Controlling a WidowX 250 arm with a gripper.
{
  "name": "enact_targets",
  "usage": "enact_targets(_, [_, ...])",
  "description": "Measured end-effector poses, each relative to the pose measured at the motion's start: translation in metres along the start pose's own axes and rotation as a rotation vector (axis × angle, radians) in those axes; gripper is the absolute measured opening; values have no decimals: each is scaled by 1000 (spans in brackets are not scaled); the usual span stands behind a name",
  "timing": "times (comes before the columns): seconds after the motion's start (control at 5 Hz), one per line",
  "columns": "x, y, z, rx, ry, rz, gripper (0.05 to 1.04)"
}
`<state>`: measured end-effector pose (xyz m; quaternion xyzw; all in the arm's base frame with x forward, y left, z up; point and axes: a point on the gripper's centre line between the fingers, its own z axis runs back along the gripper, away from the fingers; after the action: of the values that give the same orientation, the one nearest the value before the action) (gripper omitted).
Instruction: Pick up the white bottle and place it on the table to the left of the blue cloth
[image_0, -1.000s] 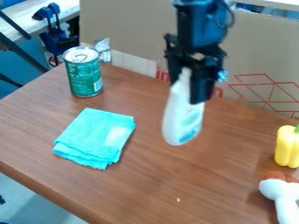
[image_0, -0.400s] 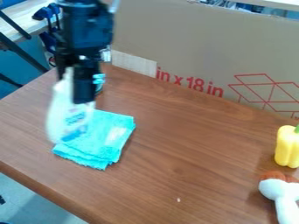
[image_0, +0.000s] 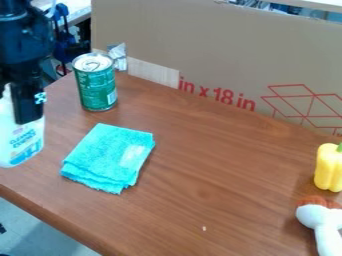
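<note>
"as the black arm (image_0: 23, 40) comes down along the left edge of the view, what is its gripper (image_0: 17, 106) doing?"

"it's closed around a white bottle (image_0: 21, 142), gripping it near the top. one dark finger (image_0: 29, 105) runs down the front."

"and how does the bottle sit?"

"neck up, base down, at the far left, partly cut off by the edge of the view. there's blue on its label. i can't tell whether the base touches the table (image_0: 207, 190)."

"what's nearest to it?"

"a turquoise cloth (image_0: 107, 157), folded and lying flat on the brown wood, just to the right of the bottle. behind the cloth a green can (image_0: 97, 87) stands upright, its silver lid facing up."

"anything over on the other side?"

"yes, a yellow toy pepper (image_0: 328, 167) with a bit of green on top, upright near the right edge. in front of it is a white toy (image_0: 320, 217) with a reddish-brown top, well apart from the cloth."

"and at the back?"

"a big cardboard panel (image_0: 220, 55) with red print along the table's far side. a crumpled silvery thing (image_0: 118, 57) is behind the can, and some blue clamps (image_0: 63, 45) are farther back on the left."
</note>
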<state>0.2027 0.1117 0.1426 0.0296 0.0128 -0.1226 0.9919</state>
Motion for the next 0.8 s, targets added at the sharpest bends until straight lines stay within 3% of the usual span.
enact_targets(0.4, [-1,51,-24,54,-94,-22,624])
enact_targets(0.6, [3,75,-38,62,-128,-8,624])
enact_targets(0.8, [4,89,-49,36,-154,28,624])
